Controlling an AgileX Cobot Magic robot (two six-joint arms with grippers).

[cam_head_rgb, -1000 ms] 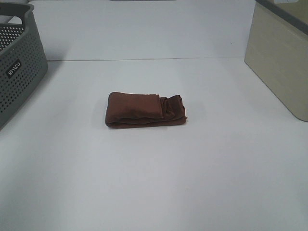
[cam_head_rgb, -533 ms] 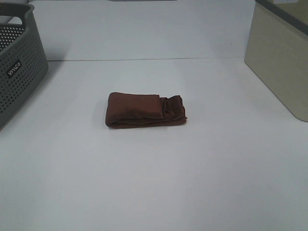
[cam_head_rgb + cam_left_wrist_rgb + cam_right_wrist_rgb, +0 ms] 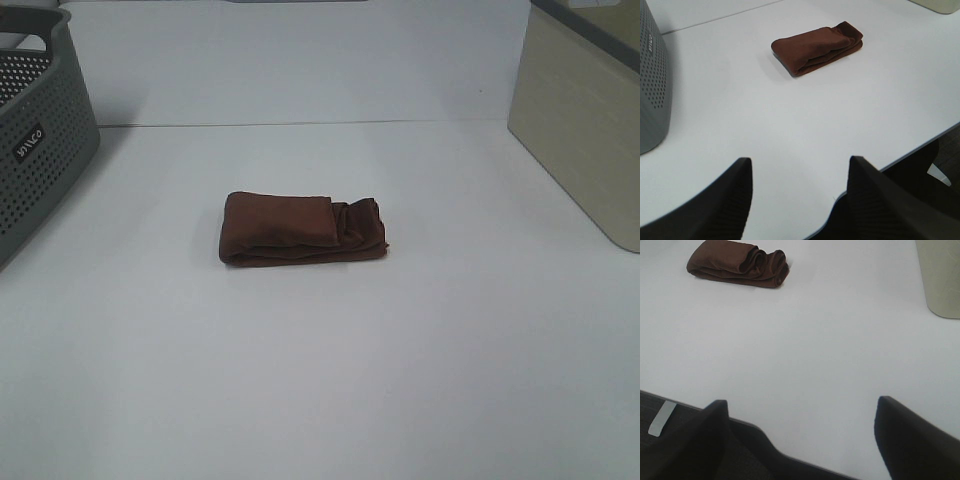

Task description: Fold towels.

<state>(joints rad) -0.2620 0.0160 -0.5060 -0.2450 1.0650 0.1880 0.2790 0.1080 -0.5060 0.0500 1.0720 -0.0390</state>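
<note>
Both sets of jaws stand open and hold nothing. On the left gripper two dark fingers show with a clear gap between them, over the near edge of the table. The right gripper is spread wider, its two fingers also at the table's near edge, part over the white top and part over the dark floor beyond it. Neither arm appears in the high view; each gripper is seen only by its own wrist camera, and both are well apart from the cloth.

By size, the white table comes first, filling most of every view. Next are two containers. One beige bin stands at the right side of the table toward the back; its inside cannot be seen. One grey basket with a perforated wall and a small black label stands at the left side; nothing in it can be made out from here.

One towel, dark reddish-brown, lies near the middle of the table, well apart from both containers. It is folded into a compact oblong bundle, with a flat smooth layer on top toward the left and bunched, rolled folds at its right end. No tag shows on it.
</note>
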